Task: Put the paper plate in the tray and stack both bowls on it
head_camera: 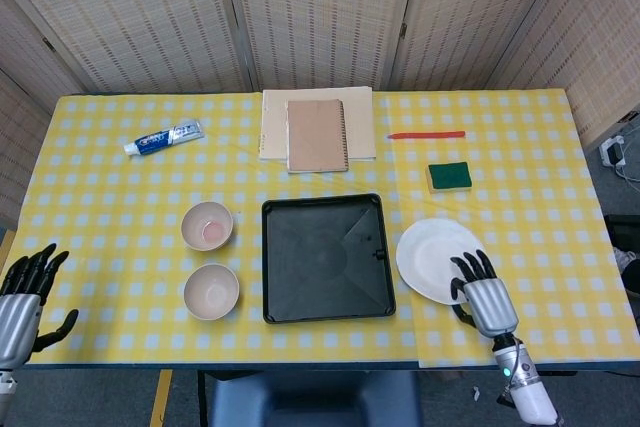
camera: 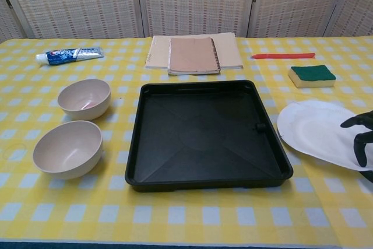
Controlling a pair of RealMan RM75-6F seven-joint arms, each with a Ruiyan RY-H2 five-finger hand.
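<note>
Tray (head_camera: pixel 328 258) looks like black plastic w/ a slight sheen; paper plate (head_camera: pixel 434 259) matt white. Both bowls (camera: pixel 68 148) smooth, matt beige. Tablecloth (head_camera: pixel 120 187) is yellow-check cloth, right hand (head_camera: pixel 485 299) grey metal w/ black fingers.
</note>
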